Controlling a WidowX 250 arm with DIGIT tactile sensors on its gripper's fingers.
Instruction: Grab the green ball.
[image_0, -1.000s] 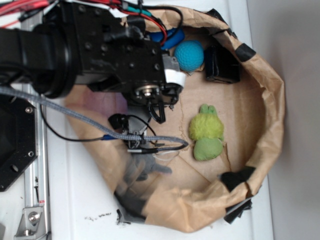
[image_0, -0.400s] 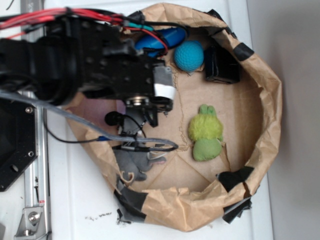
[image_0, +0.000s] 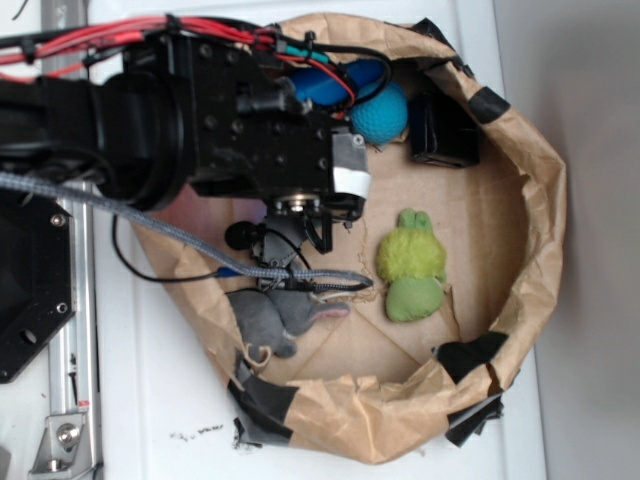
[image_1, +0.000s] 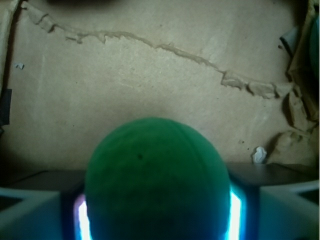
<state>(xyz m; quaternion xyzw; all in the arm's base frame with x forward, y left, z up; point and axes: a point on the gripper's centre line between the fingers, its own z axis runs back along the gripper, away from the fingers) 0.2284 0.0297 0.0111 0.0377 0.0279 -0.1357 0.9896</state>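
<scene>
In the wrist view the green ball (image_1: 155, 170) fills the lower middle, dark and matte, sitting between the two fingers of my gripper (image_1: 158, 217). The gripper is shut on it, and the lit pads (image_1: 83, 220) press against both of its sides. Behind the ball lies torn brown cardboard floor (image_1: 150, 75). In the exterior view the black arm (image_0: 240, 130) reaches over the left of the paper-walled bin (image_0: 545, 200). The arm hides the jaws and the ball from that side.
A teal-blue dimpled ball (image_0: 385, 112) lies at the bin's top, next to a blue object (image_0: 335, 82) and a black box (image_0: 442, 130). A lime fuzzy plush toy (image_0: 411, 255) with a smooth green lower part (image_0: 414, 298) lies mid-right. A grey plush (image_0: 268, 320) lies at the lower left.
The arm's wrist swung left, then back right, and ended slightly lower in the picture. It now covers part of the teal-blue ball. The grey plush, blurred before, shows sharply.
</scene>
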